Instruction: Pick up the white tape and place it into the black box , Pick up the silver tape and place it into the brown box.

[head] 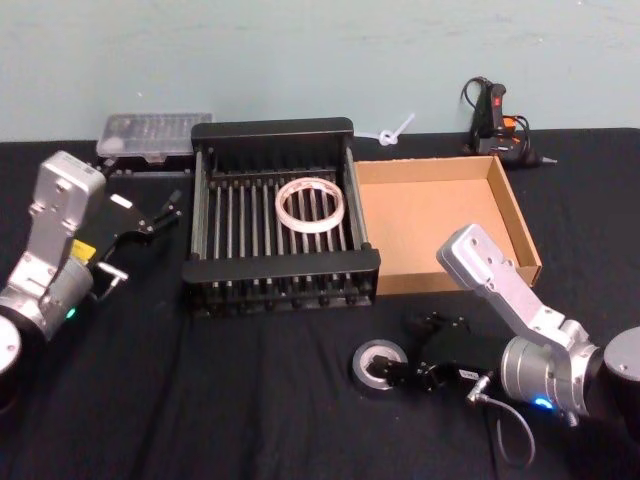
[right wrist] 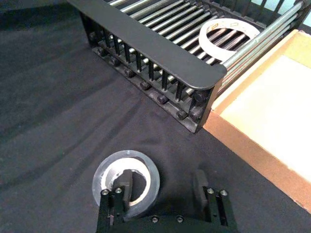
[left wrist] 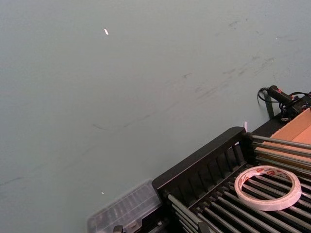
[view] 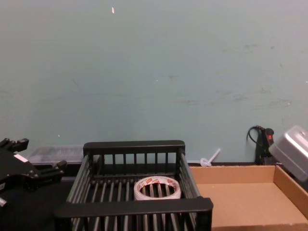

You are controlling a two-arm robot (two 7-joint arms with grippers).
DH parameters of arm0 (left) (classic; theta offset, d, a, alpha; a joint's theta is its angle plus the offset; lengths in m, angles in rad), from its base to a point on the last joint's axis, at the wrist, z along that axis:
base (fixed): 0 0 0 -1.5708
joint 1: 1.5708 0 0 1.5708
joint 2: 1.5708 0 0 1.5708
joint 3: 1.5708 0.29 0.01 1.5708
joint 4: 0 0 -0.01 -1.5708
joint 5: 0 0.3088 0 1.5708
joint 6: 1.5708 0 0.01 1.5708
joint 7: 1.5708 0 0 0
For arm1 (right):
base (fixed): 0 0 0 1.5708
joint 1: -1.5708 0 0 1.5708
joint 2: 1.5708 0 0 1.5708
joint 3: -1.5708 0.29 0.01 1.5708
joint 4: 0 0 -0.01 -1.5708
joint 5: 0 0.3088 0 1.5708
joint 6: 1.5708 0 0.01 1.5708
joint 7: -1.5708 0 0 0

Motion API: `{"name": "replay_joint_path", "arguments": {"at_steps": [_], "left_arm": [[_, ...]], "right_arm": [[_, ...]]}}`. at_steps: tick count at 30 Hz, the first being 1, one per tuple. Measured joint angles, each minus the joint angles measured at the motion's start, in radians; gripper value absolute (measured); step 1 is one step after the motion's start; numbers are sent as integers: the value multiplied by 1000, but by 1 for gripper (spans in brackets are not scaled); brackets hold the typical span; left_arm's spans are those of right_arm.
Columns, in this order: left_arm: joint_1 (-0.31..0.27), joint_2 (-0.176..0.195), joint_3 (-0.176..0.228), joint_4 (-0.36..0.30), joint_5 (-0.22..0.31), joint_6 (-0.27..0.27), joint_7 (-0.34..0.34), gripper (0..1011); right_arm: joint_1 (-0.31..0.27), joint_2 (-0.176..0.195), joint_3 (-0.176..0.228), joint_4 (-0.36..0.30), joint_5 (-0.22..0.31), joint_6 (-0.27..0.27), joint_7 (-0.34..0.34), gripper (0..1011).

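Right claw (right wrist: 163,187), fingers apart, one finger inside the silver tape (right wrist: 127,180), apparently touching; white tape (head: 311,203) beyond, inside black box (head: 285,271).

scuffed pale green wall (view: 154,72), black tablecloth (head: 200,400)

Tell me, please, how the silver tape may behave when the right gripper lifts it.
The silver tape lies flat on the cloth, so it probably will not roll now. One finger of the right gripper sits inside its core; a rigid ring should hold firm. Lifted by one wall, it may tilt.
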State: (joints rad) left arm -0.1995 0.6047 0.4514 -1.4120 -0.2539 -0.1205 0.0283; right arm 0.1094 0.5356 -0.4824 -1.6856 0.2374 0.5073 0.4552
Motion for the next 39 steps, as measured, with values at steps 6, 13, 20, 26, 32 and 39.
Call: {"name": "replay_joint_path", "arguments": {"at_steps": [6,13,20,26,32,39], "left_arm": [[0,0,0,0,0,0,0,1002],[0,0,0,0,0,0,0,1001],[0,0,0,0,0,0,0,1001],[0,0,0,0,0,0,0,1001],[0,0,0,0,0,0,0,1001],[0,0,0,0,0,0,0,1001]], "right_arm": [[0,0,0,0,0,0,0,653],[0,0,0,0,-1,-1,-1,403],[0,0,0,0,-1,0,-1,204],[0,0,0,0,-1,0,-1,168],[0,0,0,0,-1,0,-1,168],[-1,3,5,-8,-1,-9,0,168]]}}
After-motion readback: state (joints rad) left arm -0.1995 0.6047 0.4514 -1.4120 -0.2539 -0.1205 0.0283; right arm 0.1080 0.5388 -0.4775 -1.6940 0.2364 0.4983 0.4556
